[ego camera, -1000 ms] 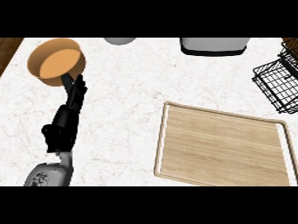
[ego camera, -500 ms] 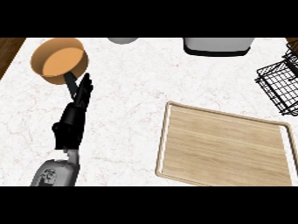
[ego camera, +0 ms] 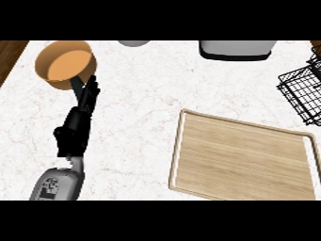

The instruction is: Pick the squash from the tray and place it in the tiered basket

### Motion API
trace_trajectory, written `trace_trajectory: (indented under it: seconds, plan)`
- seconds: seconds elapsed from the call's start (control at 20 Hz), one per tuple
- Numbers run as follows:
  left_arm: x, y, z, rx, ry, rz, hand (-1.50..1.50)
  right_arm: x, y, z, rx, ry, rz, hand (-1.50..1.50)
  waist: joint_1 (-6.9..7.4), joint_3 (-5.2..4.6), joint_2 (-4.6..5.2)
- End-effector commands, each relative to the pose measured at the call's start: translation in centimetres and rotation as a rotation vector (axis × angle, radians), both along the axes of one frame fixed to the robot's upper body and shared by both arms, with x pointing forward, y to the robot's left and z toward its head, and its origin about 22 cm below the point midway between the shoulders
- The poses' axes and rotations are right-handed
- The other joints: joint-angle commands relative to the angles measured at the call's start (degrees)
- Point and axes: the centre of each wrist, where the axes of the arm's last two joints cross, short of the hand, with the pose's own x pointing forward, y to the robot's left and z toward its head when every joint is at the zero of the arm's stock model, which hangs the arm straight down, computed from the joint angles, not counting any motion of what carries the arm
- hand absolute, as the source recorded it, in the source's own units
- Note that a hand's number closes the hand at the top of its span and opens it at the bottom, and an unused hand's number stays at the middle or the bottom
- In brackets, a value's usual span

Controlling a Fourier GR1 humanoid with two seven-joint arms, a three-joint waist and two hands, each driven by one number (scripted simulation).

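Resting at frame left, the left hand [ego camera: 79,120] has straight fingers, holding nothing, probably just parked. Can't spot the squash anywhere, not on the lower-right tray [ego camera: 178,146] nor the right-edge basket [ego camera: 307,93].

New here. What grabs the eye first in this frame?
The wooden tray at lower right dominates, and no squash shows on it. At left, the left hand lies stretched up the counter, its straight fingers pointing at the dark handle of an orange pot. The black wire tiered basket is cut off by the right edge.
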Motion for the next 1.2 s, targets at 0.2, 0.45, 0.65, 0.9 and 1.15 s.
trace_trajectory:
  seconds: [0.2,0.45,0.65,0.9,1.15]
  plan:
    - [0.5,0.0,1.9,0.000,-0.013,-0.014,0.00,3.2,-0.8,-3.5,0.289,0.047,-0.090,-1.50,0.99,0.09,0.26]
    - [-0.4,0.1,0.2,-0.007,0.006,-0.013,0.00,2.6,-2.8,-5.3,0.380,0.081,-0.036,-1.50,0.10,0.09,0.14]
    - [-0.3,0.7,1.0,-0.002,-0.003,0.007,0.00,3.0,-3.1,-2.5,0.550,0.004,-0.036,-1.50,0.28,0.09,0.04]
    - [-0.9,0.1,-0.1,0.005,0.000,0.007,0.00,0.1,-6.6,-2.7,0.682,-0.146,-0.186,-1.50,0.22,0.16,0.36]
    - [-1.4,0.7,0.6,-0.013,-0.013,-0.008,0.00,-5.6,-11.3,-1.1,0.793,-0.178,-0.307,-1.50,0.21,0.29,0.45]
